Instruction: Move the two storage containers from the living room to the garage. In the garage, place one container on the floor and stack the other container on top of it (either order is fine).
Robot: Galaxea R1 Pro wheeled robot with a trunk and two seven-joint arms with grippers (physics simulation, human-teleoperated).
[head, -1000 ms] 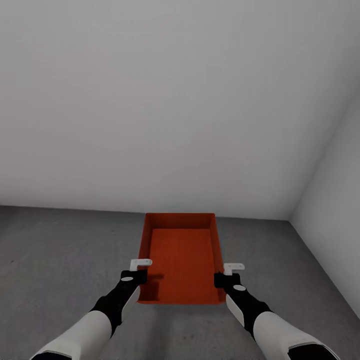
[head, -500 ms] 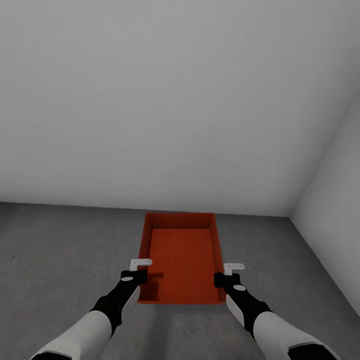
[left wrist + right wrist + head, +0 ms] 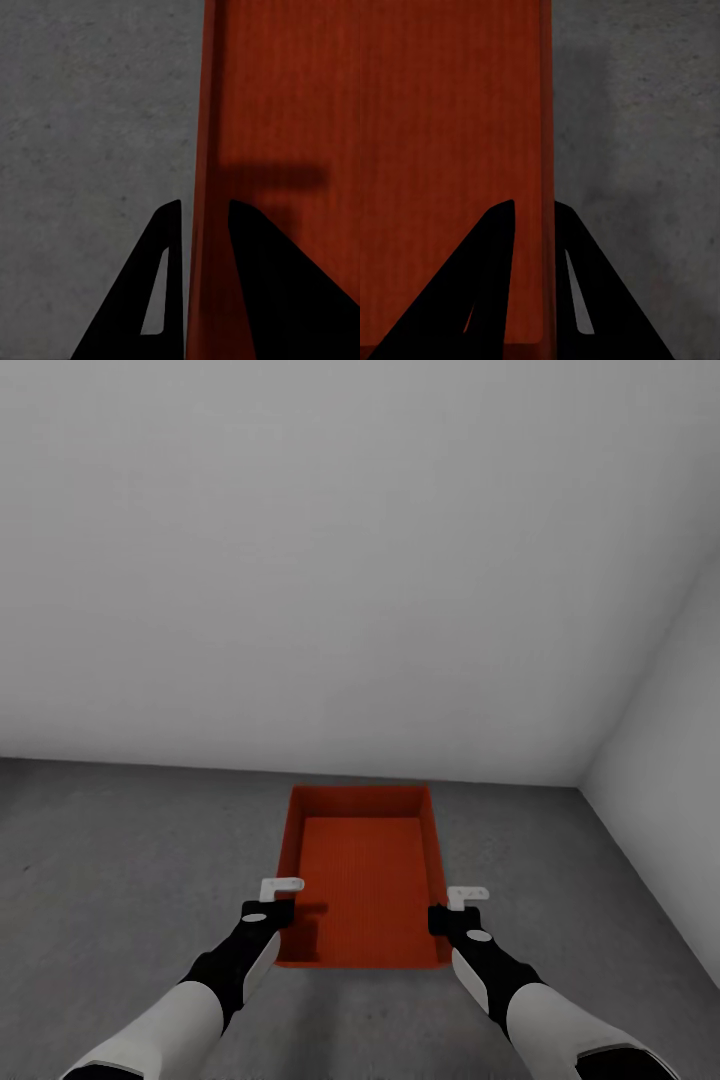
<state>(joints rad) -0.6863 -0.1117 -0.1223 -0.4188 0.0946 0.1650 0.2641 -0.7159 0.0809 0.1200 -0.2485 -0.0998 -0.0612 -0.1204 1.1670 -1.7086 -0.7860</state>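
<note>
Straight ahead in the middle of the view, between the two claws, one storage container (image 3: 365, 870) is seen, red-orange, open-topped, its long sides running away from the robot. Whether it's resting on the floor or hanging just above it can't really be told from these views. No second container is seen, so by the look of it this would be the bottom one of the stack.

It's being held on both sides. The left claw (image 3: 272, 908) is pinched onto the left long wall near the closer corner: in the left wrist view the thin red wall (image 3: 201, 150) runs straight between the two dark fingers (image 3: 161, 285), one outside over the floor, one inside over the container's bottom. The right claw (image 3: 455, 912) is clamped the same way on the right wall (image 3: 546, 150), with its fingers (image 3: 495, 277) straddling the rim.

Handling-wise, the thing is judged to be stiff and light: plain flat walls, nothing inside. The smooth sides look a bit slippery though, and the walls are thin, so a pinch over the rim on opposite long sides is probably the only sensible hold. Since both grips sit toward the near end, some sag at the far end could be expected, so it's best kept level and moved gently.
</note>
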